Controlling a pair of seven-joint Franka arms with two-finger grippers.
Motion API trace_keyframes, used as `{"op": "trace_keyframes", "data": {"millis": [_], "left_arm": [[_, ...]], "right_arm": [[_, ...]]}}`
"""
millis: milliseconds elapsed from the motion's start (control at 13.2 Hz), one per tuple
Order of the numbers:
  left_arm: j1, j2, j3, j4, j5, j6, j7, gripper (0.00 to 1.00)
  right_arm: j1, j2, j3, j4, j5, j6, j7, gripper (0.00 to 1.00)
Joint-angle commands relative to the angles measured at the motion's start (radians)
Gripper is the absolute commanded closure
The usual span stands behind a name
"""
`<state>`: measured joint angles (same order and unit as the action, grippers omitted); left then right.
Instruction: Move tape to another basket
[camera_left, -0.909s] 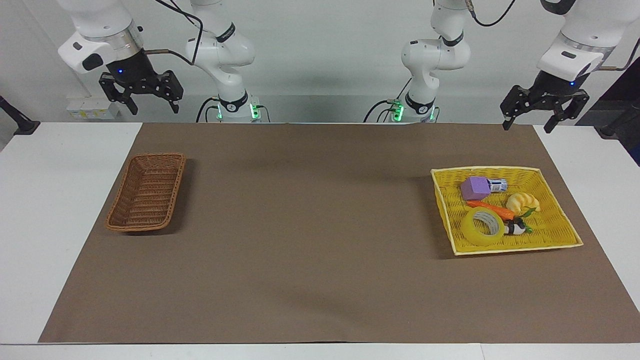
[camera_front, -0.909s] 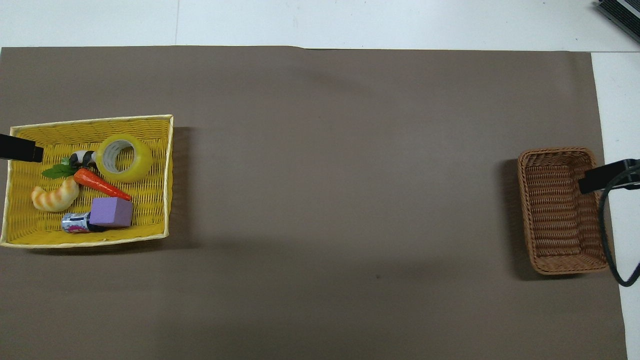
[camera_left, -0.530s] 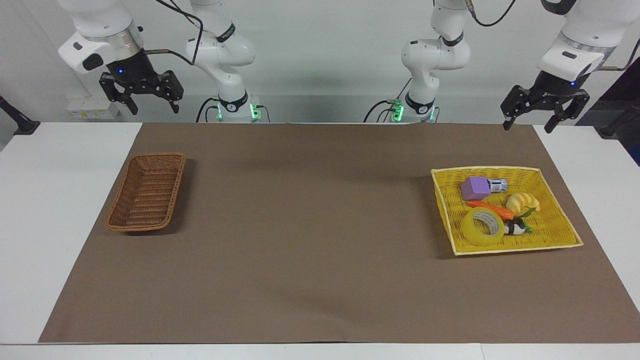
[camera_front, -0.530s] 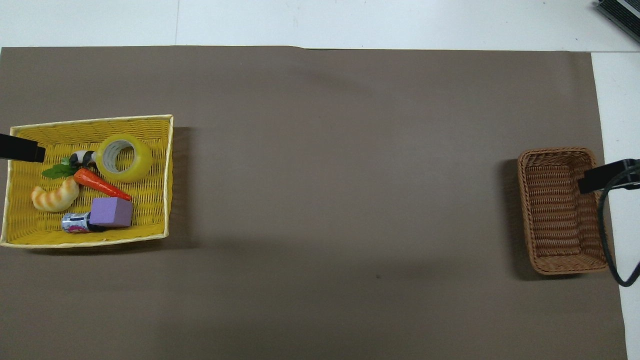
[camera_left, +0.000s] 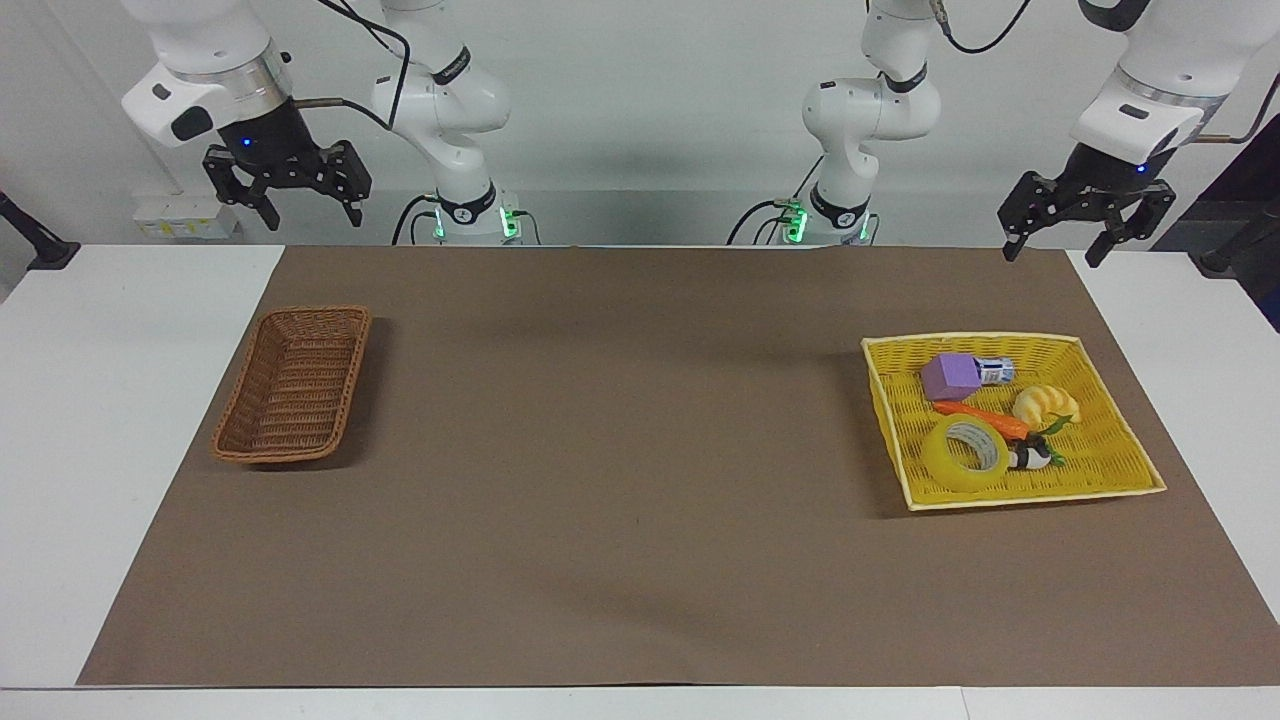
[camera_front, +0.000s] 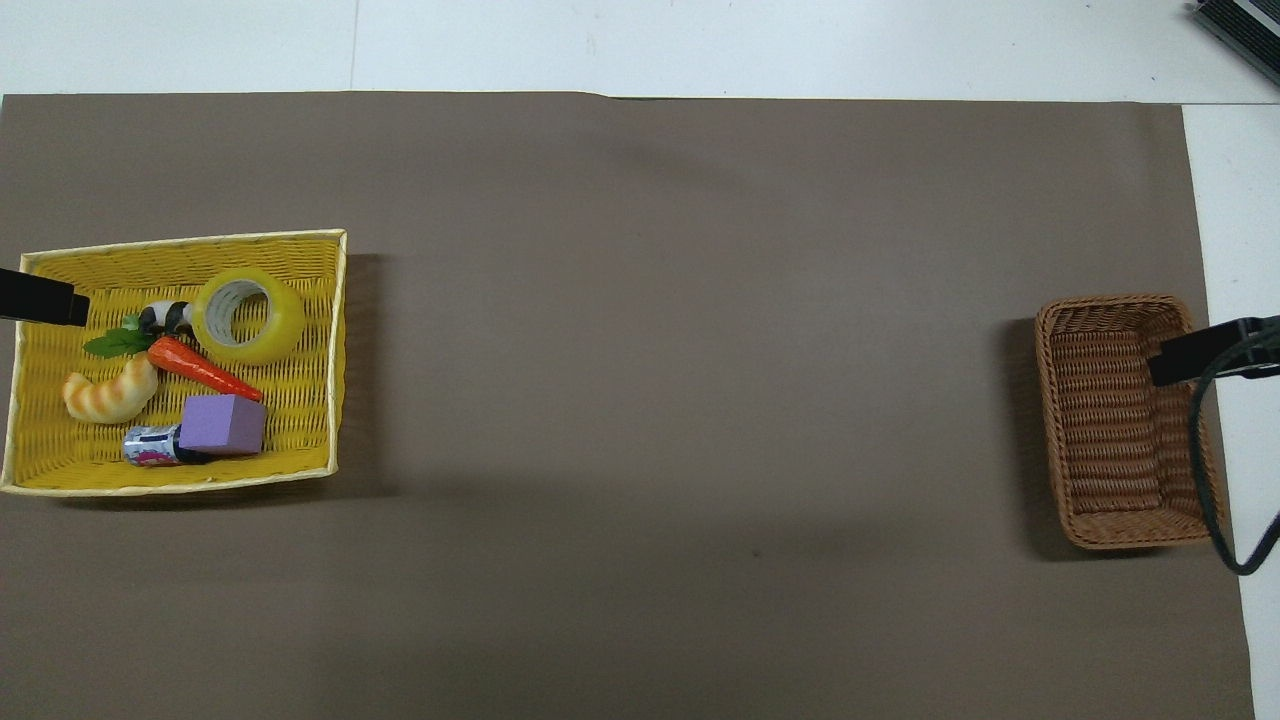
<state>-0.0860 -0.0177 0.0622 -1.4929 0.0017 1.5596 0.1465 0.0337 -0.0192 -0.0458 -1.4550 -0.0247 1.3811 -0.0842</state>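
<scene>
The tape (camera_left: 965, 455), a yellow roll with a whitish core, lies in the bright-yellow basket (camera_left: 970, 337) at the left arm's end of the table. It also shows in the overhead view (camera_front: 247, 315), in the same yellow basket (camera_front: 180, 240). The narrow brown wicker basket (camera_left: 293, 385) stands empty at the right arm's end, and shows in the overhead view (camera_front: 1120, 420) too. My left gripper (camera_left: 1047, 255) hangs open and empty, high in the air by the table's robot-side edge. My right gripper (camera_left: 312, 220) hangs open and empty, high in the air at its own end.
The yellow basket also holds an orange carrot (camera_front: 203, 368), a croissant toy (camera_front: 108, 393), a purple block (camera_front: 222, 424), a small can (camera_front: 150, 446) and a black-and-white toy (camera_front: 166, 316). A brown mat (camera_left: 620, 450) covers the table's middle.
Both grippers have stayed at the same height; the right one has drifted a little toward the table's middle. Nothing on the table has moved.
</scene>
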Motion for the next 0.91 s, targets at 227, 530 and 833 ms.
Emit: {"op": "trace_keyframes", "data": {"millis": [227, 530, 833], "left_arm": [[0.023, -0.025, 0.007, -0.101, 0.012, 0.117, 0.013, 0.0], [0.06, -0.016, 0.007, -0.212, 0.0, 0.256, 0.065, 0.0], [0.1, 0.045, 0.005, -0.313, -0.003, 0.445, 0.102, 0.0]], "right_arm": [[0.003, -0.013, 0.003, -0.007, 0.012, 0.012, -0.009, 0.0], [0.002, -0.012, 0.001, -0.008, 0.031, 0.035, -0.005, 0.0], [-0.008, -0.012, 0.0, -0.013, 0.065, 0.067, 0.063, 0.0]]}}
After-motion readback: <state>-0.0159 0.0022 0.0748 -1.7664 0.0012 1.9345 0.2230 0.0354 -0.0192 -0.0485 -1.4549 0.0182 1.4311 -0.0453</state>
